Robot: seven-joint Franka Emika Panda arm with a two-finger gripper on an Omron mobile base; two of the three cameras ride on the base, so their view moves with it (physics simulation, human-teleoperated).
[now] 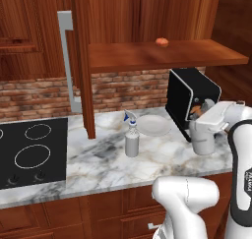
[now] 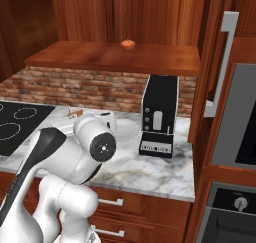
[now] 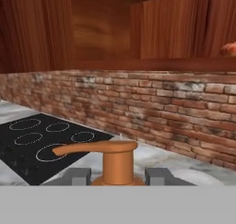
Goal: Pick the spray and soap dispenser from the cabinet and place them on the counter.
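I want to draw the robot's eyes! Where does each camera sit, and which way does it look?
Left base view: behind the arm on its left, facing the counter, the spray and the open cabinet; the white arm rises at lower right.
Right base view: behind on the right, facing the same counter and shelf; the arm fills the lower left.
Hand view: on the hand, facing the brick wall; the tool grips the soap dispenser.
Both base views share the orange thing on the shelf.
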